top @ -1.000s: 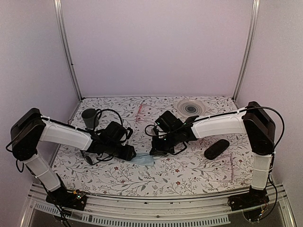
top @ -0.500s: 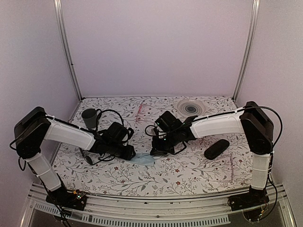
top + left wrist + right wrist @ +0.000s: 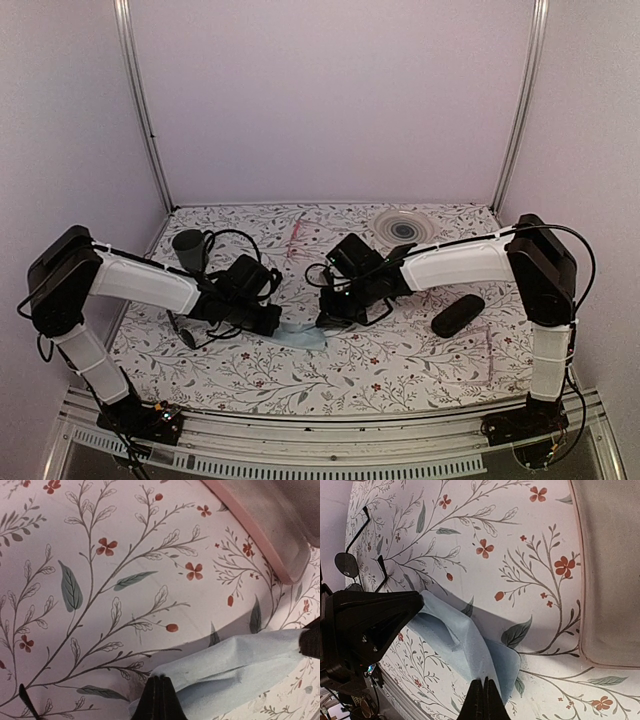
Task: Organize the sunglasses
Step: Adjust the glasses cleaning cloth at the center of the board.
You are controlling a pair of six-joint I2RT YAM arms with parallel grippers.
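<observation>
The sunglasses (image 3: 186, 334), thin black wire with round dark lenses, lie on the floral table under my left arm. They also show at the upper left of the right wrist view, sunglasses (image 3: 347, 564). Neither gripper touches them. A light blue cloth (image 3: 303, 337) hangs between the two grippers. My left gripper (image 3: 280, 328) is shut on its left end, seen close as left gripper (image 3: 159, 680) pinching the cloth (image 3: 240, 667). My right gripper (image 3: 322, 322) is shut on the other end, with right gripper (image 3: 483, 682) on the cloth (image 3: 465, 637).
A black oval case (image 3: 458, 315) lies at the right. A dark cup (image 3: 188, 248) stands at the back left and a round clear dish (image 3: 404, 230) at the back right. A clear pink-rimmed tray lies at the back middle. A pale pink-rimmed flat thing (image 3: 610, 570) lies beside the cloth.
My left gripper's jaws have closed on the cloth's left end. The right gripper has stayed shut on the cloth.
</observation>
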